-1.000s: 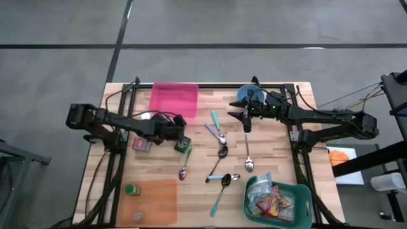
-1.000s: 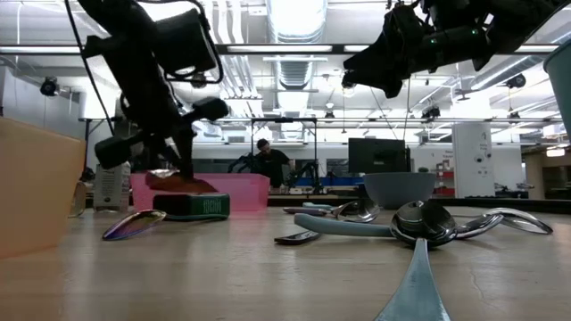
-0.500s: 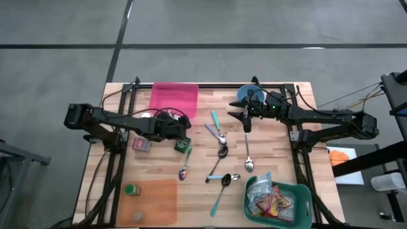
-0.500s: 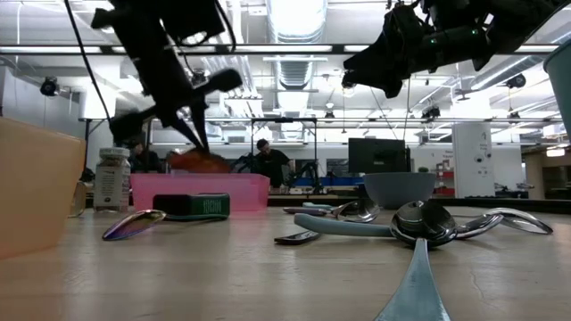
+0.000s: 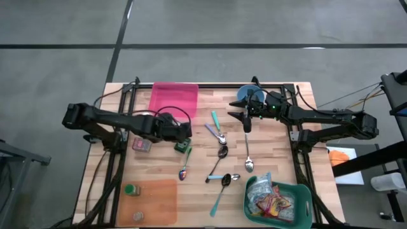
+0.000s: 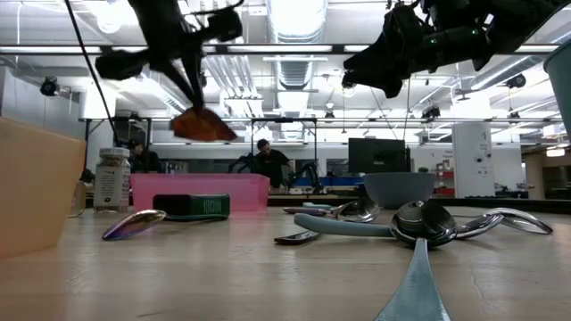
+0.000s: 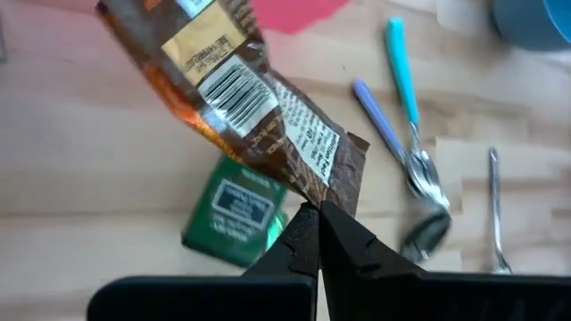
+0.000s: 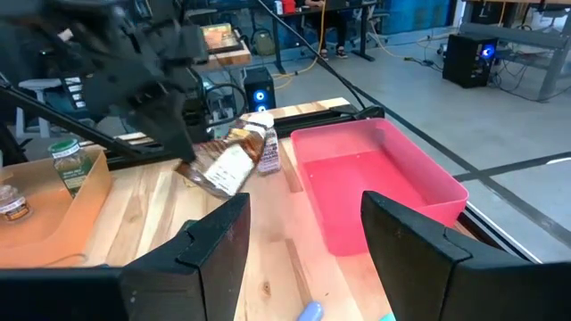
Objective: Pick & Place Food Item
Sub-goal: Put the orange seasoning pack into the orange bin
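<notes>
A brown snack packet (image 7: 250,98) hangs in the air over the table's middle left, with my left gripper (image 7: 317,236) shut on it. In the low view the packet (image 6: 203,126) is well above the green tin (image 6: 191,206), which lies flat on the table. The pink tray (image 5: 173,98) lies at the far edge, just beyond my left gripper (image 5: 182,131). My right gripper (image 8: 303,218) stays open and holds nothing, raised over the spoons near the blue bowl (image 5: 249,96). My left gripper pinches the packet's flat sealed end (image 7: 337,189) between its two fingertips. The fingers slant down from above. The packet is lifted clear of the table and the tin (image 7: 234,210), and it hangs tilted below and beyond the fingertips (image 6: 191,85).
Several spoons (image 5: 221,152) lie scattered at the table's middle. A green basket (image 5: 278,201) of packets stands at the near right. An orange board (image 5: 152,201) with a small jar (image 5: 130,189) lies at the near left. Another small packet (image 5: 141,145) lies left of the tin.
My left gripper has risen with the brown packet and rolled its wrist. The packet, which was down by the green tin a second ago, now hangs clear, high above it. The gripper has stayed shut.
</notes>
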